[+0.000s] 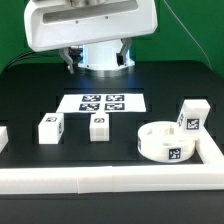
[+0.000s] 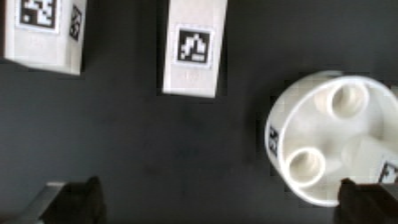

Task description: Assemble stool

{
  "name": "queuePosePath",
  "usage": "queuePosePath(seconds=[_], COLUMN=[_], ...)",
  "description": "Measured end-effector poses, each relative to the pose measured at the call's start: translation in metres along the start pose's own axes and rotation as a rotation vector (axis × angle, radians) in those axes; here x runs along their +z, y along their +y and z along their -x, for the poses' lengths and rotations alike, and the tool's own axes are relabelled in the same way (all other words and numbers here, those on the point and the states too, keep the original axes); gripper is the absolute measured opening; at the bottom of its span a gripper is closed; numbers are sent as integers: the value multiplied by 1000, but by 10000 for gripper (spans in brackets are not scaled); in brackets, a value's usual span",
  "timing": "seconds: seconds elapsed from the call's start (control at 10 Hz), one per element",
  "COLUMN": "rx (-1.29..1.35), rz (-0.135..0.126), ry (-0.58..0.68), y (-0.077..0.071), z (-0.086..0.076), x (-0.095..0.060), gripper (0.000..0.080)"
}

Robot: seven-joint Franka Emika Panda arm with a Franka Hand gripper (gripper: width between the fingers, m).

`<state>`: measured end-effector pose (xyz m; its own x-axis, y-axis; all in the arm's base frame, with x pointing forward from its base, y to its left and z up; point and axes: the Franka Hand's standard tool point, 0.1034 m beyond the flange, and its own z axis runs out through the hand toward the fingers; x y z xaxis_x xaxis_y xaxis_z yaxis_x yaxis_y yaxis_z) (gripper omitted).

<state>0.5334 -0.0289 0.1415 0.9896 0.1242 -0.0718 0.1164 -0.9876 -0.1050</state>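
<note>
The round white seat (image 1: 168,141) lies at the exterior view's right, near the front rail; it also shows in the wrist view (image 2: 338,130), with two round sockets visible on it. Two leg blocks (image 1: 50,127) (image 1: 98,126) stand apart in the middle of the table and show in the wrist view (image 2: 45,35) (image 2: 199,48). A third leg block (image 1: 191,117) stands in the seat. My gripper (image 2: 221,205) is open and empty, high above the table. Its dark fingertips (image 2: 71,202) are spread wide. The gripper's fingers show in the exterior view.
The marker board (image 1: 100,102) lies flat behind the two leg blocks. White border rails run along the front (image 1: 100,180) and the exterior view's right (image 1: 214,150). The arm's white body (image 1: 90,25) fills the top. A small white piece (image 1: 2,138) sits at the left edge.
</note>
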Motion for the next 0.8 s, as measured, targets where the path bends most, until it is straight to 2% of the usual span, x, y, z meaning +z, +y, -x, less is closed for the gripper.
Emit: queuePosePath(seconds=[0.1,0.3,0.4,0.6,0.8], rx=[-11,4,2,15,90], rz=[-1,-8,-7,-30,-20], ry=[-8,-28,-27,-132,-326], y=[-1,6,5,0,8], z=[3,-7,-7,2,1], x=[3,8,8,12,42], gripper=[649,649,649,649,649])
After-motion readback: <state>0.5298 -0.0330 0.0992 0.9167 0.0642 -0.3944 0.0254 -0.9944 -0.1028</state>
